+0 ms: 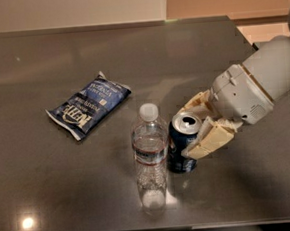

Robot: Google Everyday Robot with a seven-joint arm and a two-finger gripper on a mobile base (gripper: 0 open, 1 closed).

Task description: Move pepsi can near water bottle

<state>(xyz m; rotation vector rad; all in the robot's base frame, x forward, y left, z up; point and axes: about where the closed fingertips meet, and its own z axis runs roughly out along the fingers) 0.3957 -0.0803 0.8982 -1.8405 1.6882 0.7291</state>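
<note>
Overhead light glints on table (28, 223), evenly lighting pincer (186, 132) opening around pepsi can (178, 152).

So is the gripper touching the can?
Touching. The camera view shows the gripper with its fingers opening around the can, right of the bottle.

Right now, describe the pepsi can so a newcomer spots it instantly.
On the dark table, find the tall clear water bottle near the front edge. Beside it stands the pepsi can, with the gripper opening around it. Unlike the flat blue snack bag, it is a short, upright, navy cylinder.
</note>
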